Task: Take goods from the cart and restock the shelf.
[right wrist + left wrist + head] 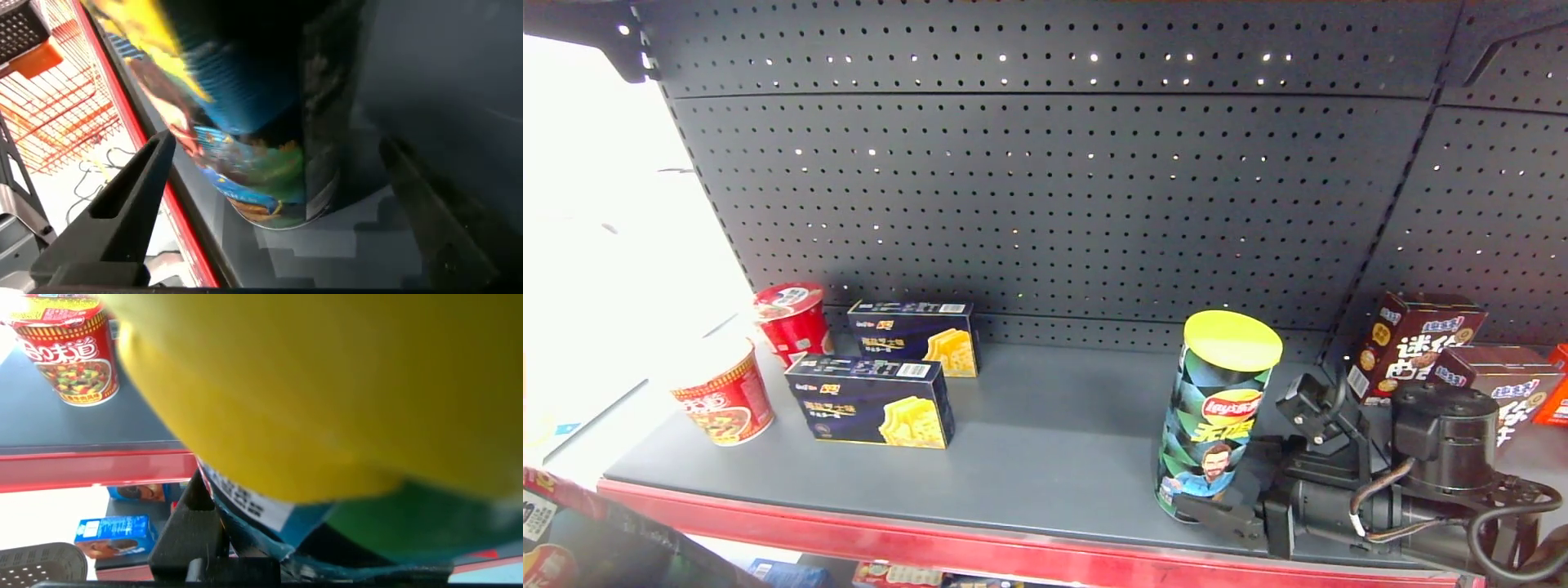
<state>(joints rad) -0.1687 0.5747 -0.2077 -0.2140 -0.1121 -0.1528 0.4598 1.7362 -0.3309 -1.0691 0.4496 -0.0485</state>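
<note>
The chips can [1217,416] stands upright on the grey shelf [1045,441], close to its red front edge, just left of the brown snack boxes [1409,343] and well apart from the noodle boxes [874,400]. The right end effector [1252,461] straddles the can's lower part, spread wide with a gap on each side, gripping nothing. A yellow-topped package [327,392] crowds the left wrist view; how the left arm holds it cannot be told.
</note>
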